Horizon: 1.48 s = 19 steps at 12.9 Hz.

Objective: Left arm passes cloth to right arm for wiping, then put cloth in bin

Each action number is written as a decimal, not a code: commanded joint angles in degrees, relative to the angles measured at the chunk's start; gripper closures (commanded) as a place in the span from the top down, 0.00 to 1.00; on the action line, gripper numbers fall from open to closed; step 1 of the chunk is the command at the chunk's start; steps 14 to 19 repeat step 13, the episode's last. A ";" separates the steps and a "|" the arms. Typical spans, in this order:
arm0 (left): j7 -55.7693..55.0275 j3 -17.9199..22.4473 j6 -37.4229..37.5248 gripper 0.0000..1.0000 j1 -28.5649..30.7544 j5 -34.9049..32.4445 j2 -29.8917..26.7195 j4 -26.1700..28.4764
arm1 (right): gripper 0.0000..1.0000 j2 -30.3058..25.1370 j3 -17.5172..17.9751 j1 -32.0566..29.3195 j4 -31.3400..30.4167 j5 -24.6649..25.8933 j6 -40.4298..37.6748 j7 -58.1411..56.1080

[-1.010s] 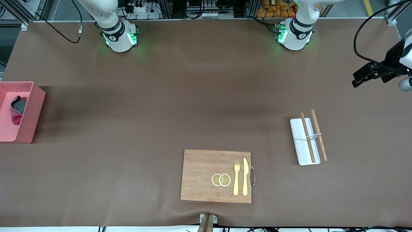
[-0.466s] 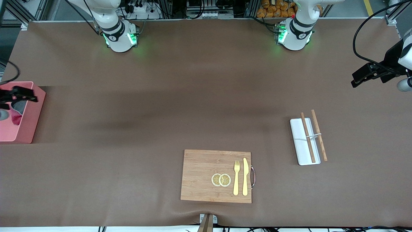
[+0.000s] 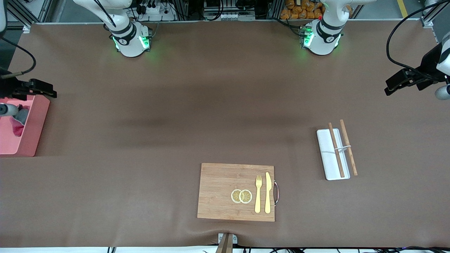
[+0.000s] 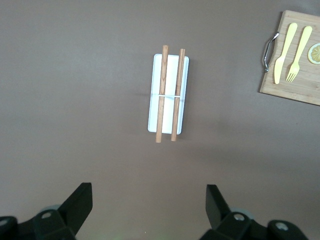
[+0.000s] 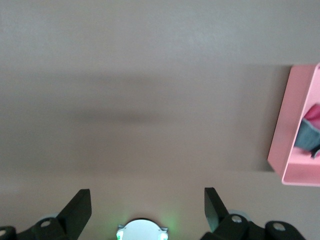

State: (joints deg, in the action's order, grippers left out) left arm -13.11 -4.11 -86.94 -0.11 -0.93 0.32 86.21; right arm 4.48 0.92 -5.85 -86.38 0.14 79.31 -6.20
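The cloth (image 3: 18,121) lies inside the pink bin (image 3: 31,133), which sits at the right arm's end of the tabletop (image 3: 197,105). You can see its grey side and a bit of its red side.

The right claw (image 3: 38,90) hangs over the bin's rim, wide open and holding nothing. The left claw (image 3: 399,82) waits up over the left arm's end of the tabletop, open and empty too.

So the job looks done, I think (the cloth is already where it should end up).

The cloth looks soft, floppy and light. It would sag and fold if lifted. It is not slippery and it will not break. A good place to pinch it is the raised bunched-up fold, not a flat edge lying against the bin floor.
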 commanded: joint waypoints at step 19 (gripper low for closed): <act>0.63 -0.02 2.57 1.00 -0.95 -0.91 -0.23 -0.78 | 1.00 -5.80 -0.30 -0.83 -1.87 -2.95 2.61 7.87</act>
